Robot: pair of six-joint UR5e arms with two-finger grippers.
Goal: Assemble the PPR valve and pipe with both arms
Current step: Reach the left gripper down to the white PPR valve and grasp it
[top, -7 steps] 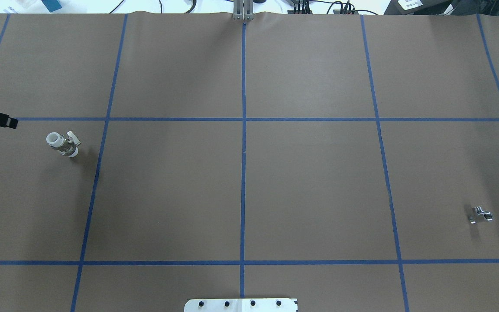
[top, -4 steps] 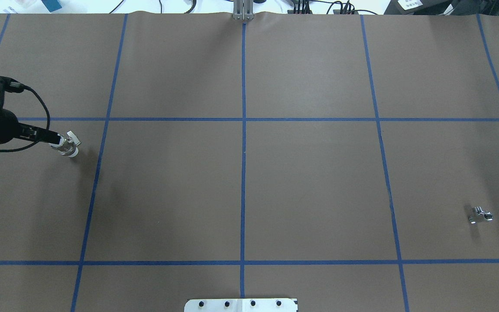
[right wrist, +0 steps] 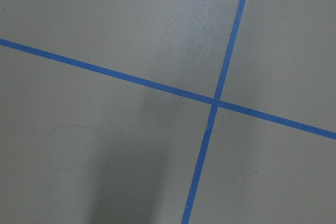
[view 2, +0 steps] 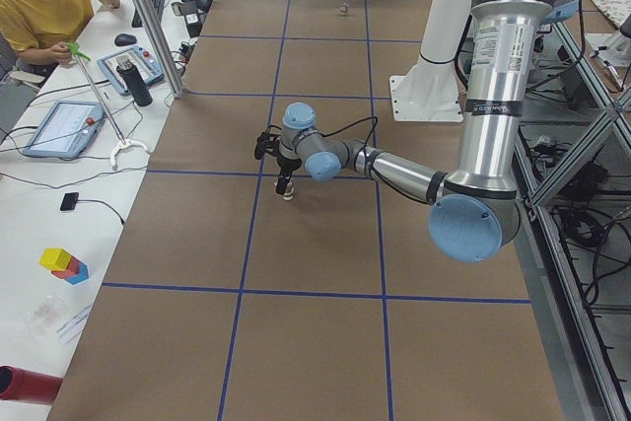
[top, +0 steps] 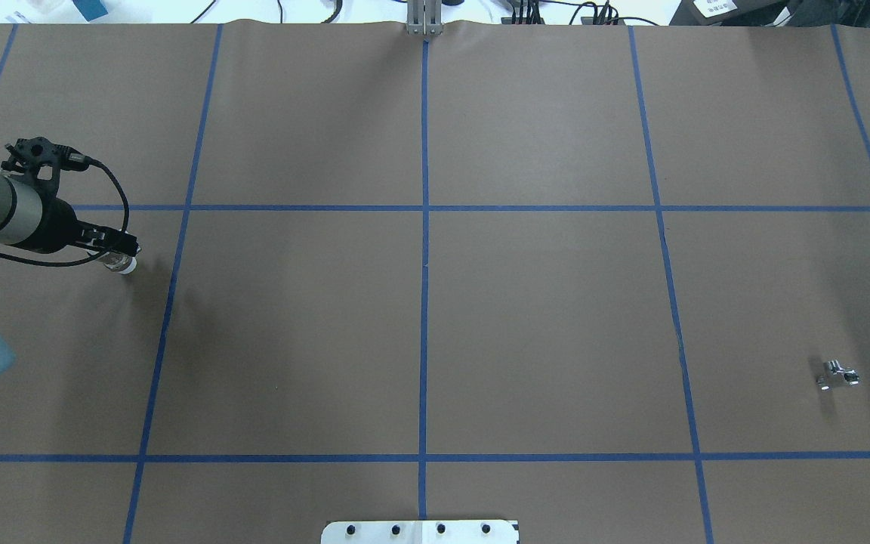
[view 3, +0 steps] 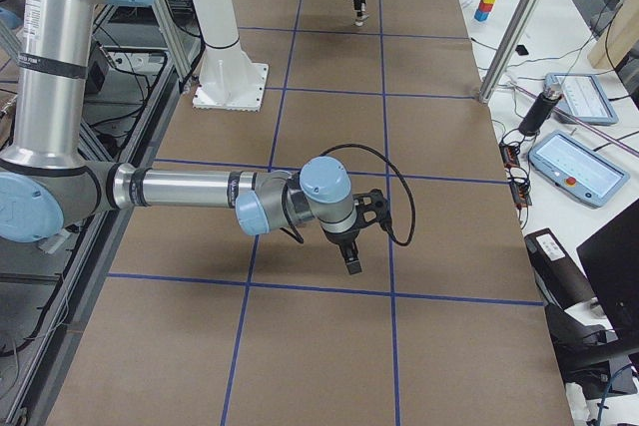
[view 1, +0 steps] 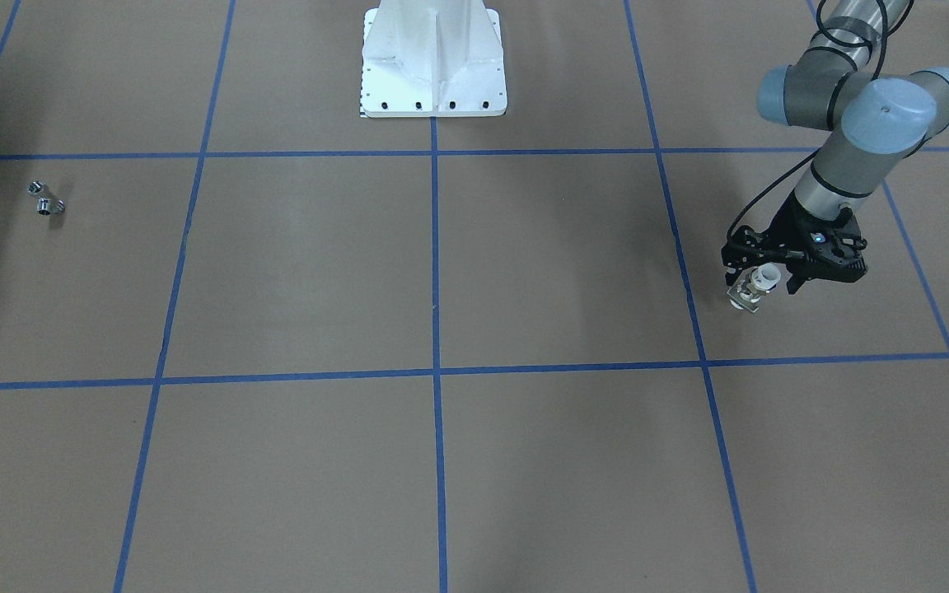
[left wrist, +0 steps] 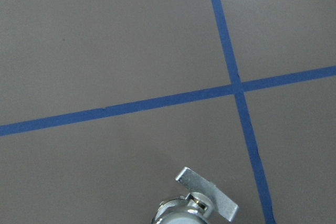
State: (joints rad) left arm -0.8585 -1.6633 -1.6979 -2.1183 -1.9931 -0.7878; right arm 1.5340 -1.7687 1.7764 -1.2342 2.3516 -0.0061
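Overhead: hand (top: 122,243) now prob. over valve (top: 125,264)

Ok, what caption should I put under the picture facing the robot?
Left gripper hangs around the PPR valve while the pipe lies far across the table.

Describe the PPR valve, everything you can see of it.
The PPR valve is a small stubby fitting: a white plastic collar on top, a brassy-silver metal body below, and a flat silver tab sticking out sideways, clearest in the left wrist view. It stands roughly upright on the brown paper table, on the robot's left side, near a blue tape crossing. The left gripper straddles it, fingers open on either side; whether they touch it cannot be told.
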